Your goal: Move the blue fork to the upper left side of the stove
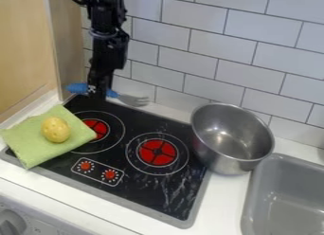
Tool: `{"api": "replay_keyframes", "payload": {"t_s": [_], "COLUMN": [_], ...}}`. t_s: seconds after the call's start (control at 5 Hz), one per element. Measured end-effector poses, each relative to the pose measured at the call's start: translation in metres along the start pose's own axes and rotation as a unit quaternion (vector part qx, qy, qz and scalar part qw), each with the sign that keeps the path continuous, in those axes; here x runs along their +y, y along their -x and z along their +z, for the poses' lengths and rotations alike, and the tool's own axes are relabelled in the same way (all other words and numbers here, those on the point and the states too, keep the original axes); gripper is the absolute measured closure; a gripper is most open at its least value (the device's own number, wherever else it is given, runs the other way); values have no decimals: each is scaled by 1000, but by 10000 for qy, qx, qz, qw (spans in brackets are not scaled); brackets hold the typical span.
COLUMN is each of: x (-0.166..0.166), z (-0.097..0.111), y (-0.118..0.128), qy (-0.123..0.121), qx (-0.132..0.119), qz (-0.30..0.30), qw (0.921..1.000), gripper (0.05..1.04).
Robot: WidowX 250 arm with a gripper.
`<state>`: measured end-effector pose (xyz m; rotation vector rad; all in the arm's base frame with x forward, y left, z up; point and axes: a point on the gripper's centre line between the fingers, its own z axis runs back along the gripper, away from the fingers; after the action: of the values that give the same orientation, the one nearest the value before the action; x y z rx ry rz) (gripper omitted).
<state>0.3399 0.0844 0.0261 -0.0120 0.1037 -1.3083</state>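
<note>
On the left of the stove (150, 198), a green cloth (28, 133) bears what is probably a potato (56, 130); a steel pot (229, 156) stands at the right; farther back, the gripper (96, 93) grasps the blue fork (77, 88) by the stove's upper left corner

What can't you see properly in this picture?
All in the camera view:
- Middle of the blue fork: hidden by the gripper.
- Stove under the green cloth: covered.
- Right side of the sink: cut off by the right edge.
- Marks around the small red knobs: too tiny to read.
</note>
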Motion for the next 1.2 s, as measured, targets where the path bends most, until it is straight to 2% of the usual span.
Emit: {"api": "replay_keyframes", "payload": {"t_s": [0.2,0.6,0.8,1.0,1.2], "x": [5,7,10,10,13], "z": [-5,-18,-23,-24,-24], "y": [2,-1,-2,-1,2], "qy": [31,176,147,232,354], "qx": [-100,-235,-355,-324,-189], "qz": [-327,-533,-622,-635,-491], "qw": [9994,9982,9973,9972,9980], "gripper": [735,735,735,659,368]}}
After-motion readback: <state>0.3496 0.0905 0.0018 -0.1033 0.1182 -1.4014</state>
